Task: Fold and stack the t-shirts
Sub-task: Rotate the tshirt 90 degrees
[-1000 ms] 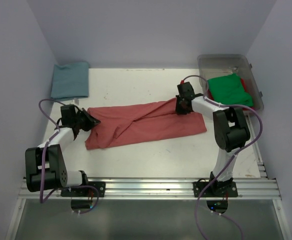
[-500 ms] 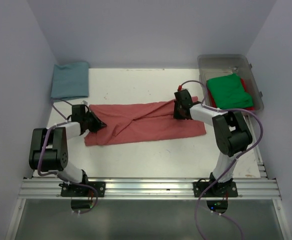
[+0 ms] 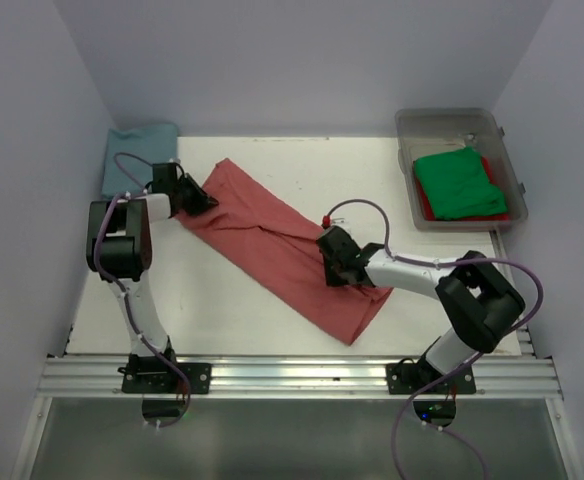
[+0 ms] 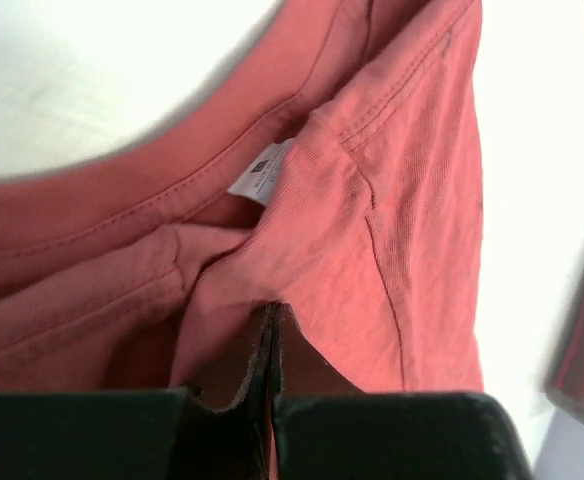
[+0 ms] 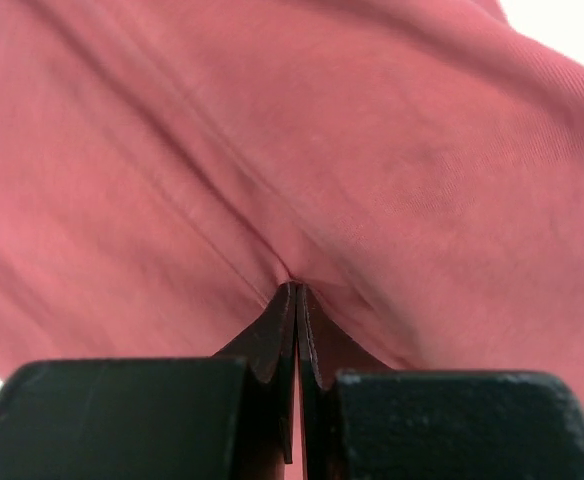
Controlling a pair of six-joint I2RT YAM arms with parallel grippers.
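Four shirts show: one salmon-red t-shirt (image 3: 262, 238) stretched diagonally across the tabletop (image 3: 302, 160), one teal t-shirt (image 3: 137, 150) folded at the far left corner, and one green t-shirt (image 3: 457, 180) over one red t-shirt (image 3: 423, 207) in the single clear bin (image 3: 452, 120). We judge the salmon one is being laid out for folding. Our left tool (image 3: 198, 198) is clamped on its neck end beside the white tag (image 4: 257, 180), and our right tool (image 3: 338, 266) pinches its body. Next it needs spreading flat and square.
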